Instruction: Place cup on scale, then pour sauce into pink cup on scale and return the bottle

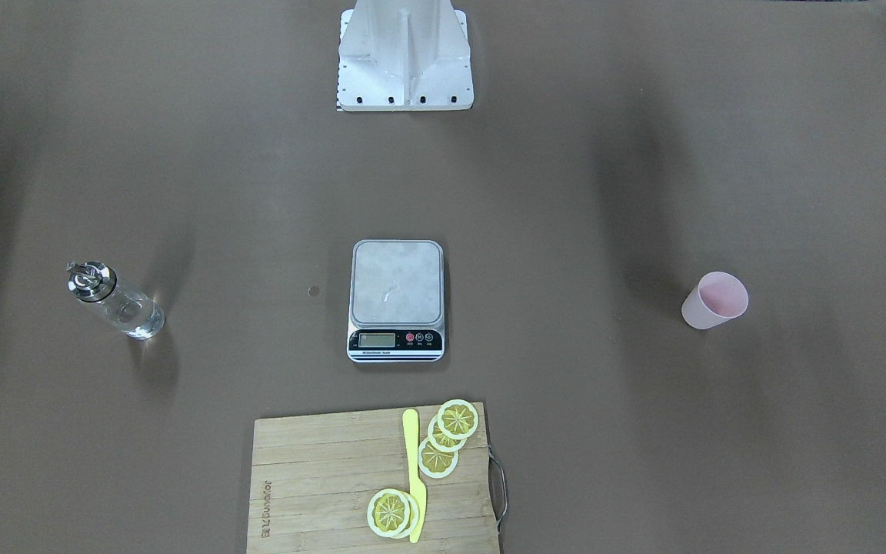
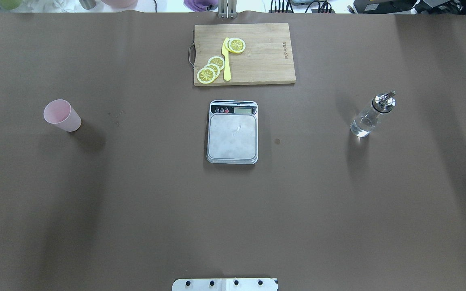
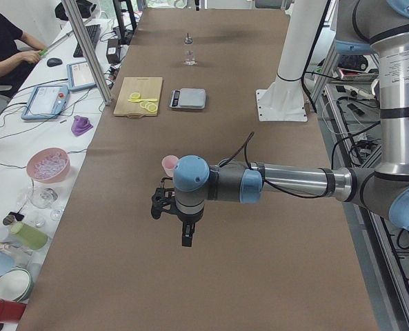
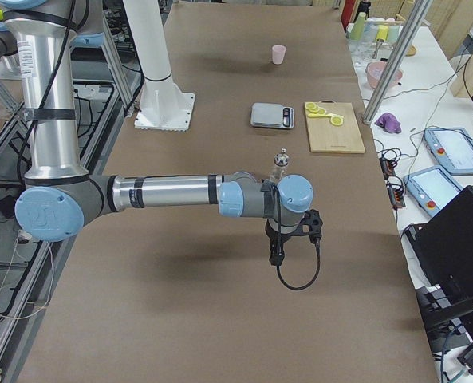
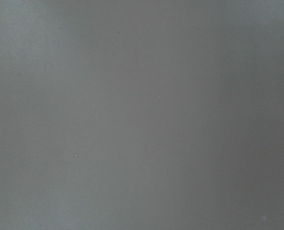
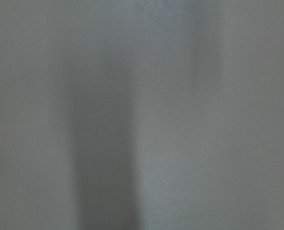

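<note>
The cup [image 2: 62, 115] stands near the left gripper [image 3: 158, 205], the bottle [image 2: 371, 115] near the right gripper [image 4: 311, 223]; open or closed, I cannot tell.

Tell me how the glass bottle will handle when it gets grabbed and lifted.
The bottle is smooth clear glass, so probably slippery and breakable. Its metal cap sits high over a narrow base, so a sideways nudge might tip it. The clear liquid inside would likely slosh.
</note>
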